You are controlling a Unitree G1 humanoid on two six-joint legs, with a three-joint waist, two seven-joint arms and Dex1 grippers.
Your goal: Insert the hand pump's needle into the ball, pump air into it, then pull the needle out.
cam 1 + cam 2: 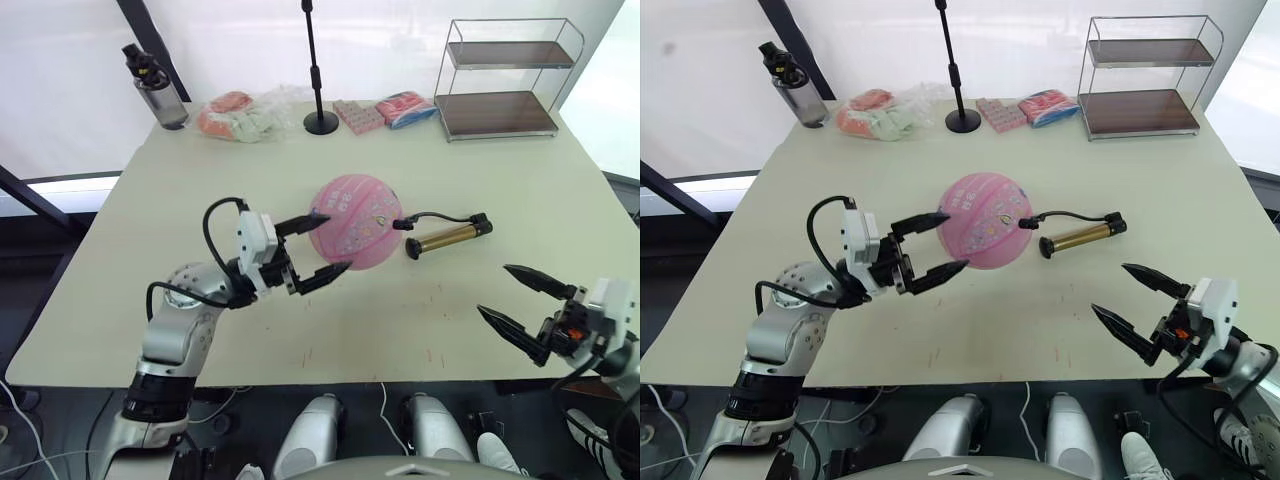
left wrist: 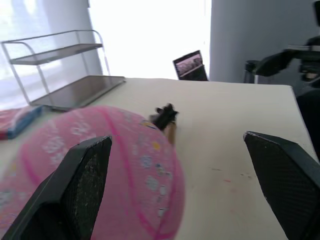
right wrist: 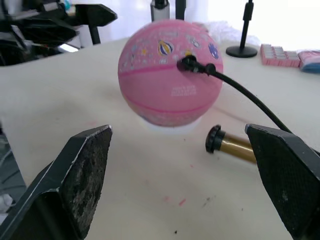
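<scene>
Mid-bench: ball (image 1: 355, 220), round, needle (image 3: 189, 64) seated; hand pump (image 1: 447, 236) at 3 o'clock. Both tools released. Likely next: needle withdrawal.

A staged test room or lab: a plain beige counter (image 1: 480, 200) before white curtains, bearing a wire shelf rack (image 1: 505, 78), microphone stand (image 1: 318, 70) and assorted props.
</scene>
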